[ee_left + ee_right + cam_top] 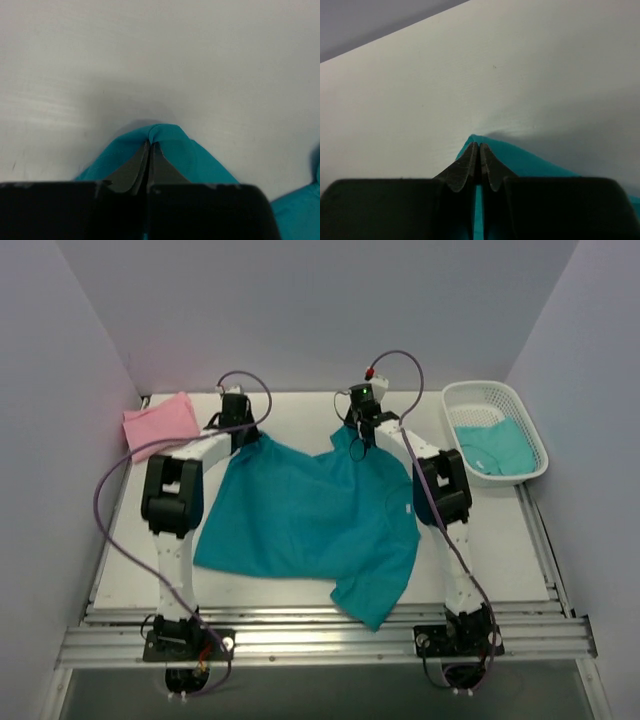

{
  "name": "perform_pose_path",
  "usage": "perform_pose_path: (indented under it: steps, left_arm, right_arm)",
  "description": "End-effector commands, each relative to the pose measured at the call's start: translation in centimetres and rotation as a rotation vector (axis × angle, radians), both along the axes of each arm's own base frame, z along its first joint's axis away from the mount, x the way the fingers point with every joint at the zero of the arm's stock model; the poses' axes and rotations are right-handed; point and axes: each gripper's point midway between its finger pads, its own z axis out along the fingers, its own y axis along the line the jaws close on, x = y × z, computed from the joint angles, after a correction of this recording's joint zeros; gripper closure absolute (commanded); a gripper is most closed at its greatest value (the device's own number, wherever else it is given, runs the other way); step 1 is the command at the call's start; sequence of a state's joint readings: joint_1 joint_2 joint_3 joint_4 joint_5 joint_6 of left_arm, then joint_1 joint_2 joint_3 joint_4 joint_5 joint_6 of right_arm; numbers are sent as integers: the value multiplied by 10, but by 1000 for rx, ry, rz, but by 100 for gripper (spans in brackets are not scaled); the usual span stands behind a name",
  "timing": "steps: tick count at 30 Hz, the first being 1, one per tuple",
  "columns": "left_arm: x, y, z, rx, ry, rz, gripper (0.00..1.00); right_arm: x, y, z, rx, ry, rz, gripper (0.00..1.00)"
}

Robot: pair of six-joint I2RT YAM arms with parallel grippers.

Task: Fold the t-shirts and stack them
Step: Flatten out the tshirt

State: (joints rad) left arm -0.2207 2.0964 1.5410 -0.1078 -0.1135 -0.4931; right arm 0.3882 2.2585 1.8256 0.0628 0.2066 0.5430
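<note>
A teal t-shirt (pixel 300 515) lies spread over the middle of the table, one sleeve hanging toward the front edge. My left gripper (pixel 245 430) is shut on its far left corner; in the left wrist view a peak of teal cloth (pixel 167 137) sticks out past the gripper (pixel 150 145). My right gripper (pixel 360 445) is shut on the far right corner, where cloth (pixel 520 160) pokes out beyond the gripper (pixel 479 146). A folded pink t-shirt (pixel 160 422) rests at the far left. More teal t-shirts (pixel 495 445) lie in the basket.
A white mesh basket (pixel 478 392) stands at the far right of the table. Grey walls close in on the left, back and right. Metal rails (pixel 320 635) run along the near edge by both arm bases.
</note>
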Motion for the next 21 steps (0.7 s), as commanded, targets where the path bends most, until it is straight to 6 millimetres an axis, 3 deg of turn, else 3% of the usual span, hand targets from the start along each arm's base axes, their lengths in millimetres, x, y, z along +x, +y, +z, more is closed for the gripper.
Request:
perform_pose_path:
  steps: [1,2,6,7,8,9,10,11,12,13,14,15,16,17,18,19,20,21]
  left_arm:
    - [71,2,46,-65,-177,16,98]
    - [80,5,19,-67,-138,27,98]
    - [117,37,4,-96,-109,96,98]
    - [132,40,26,-115,-159,100,94]
    - [132,43,5,-128,-107,111,88]
    - [135,54,7,-136,-104,135,79]
    - [138,60,13,-142,-111,159,63]
    - [141,69,24,-151,-133,206,50]
    - [141,82,30,-155,-146,235,37]
    - [140,89,56,-167,-192,254,10]
    - [136,97,54,-177,-196,288,5]
    - [133,105,63,-171,-212,317,6]
    - [129,112,92,-182,-257,329,6]
    - [124,112,92,-184,-265,327,6]
    - [121,111,102,-186,-284,319,6]
    - [115,110,129,-191,-327,312,6]
    - [109,109,139,-193,-340,311,6]
    - [100,110,130,-188,-313,317,6]
  right_arm:
    - [51,1,10,36,-103,-13,100]
    - [61,-3,10,38,-115,-26,100]
    - [107,-5,15,87,-234,-16,99]
    - [115,-5,22,110,-278,-12,51]
    - [120,-12,25,121,-298,-23,33]
    - [122,-16,30,129,-314,-34,20]
    - [124,-19,37,137,-343,-47,4]
    - [124,-23,61,145,-386,-60,3]
    - [119,-30,54,123,-376,-87,2]
    - [118,-33,72,128,-426,-102,2]
    - [111,-37,105,133,-477,-108,2]
    - [107,-41,114,129,-494,-126,2]
    - [100,-41,116,124,-499,-125,1]
    - [90,-38,149,126,-544,-115,1]
    - [83,-36,158,120,-556,-112,1]
    - [74,-37,158,99,-552,-123,2]
    - [59,-37,190,103,-596,-131,1]
    - [48,-28,199,83,-605,-117,1]
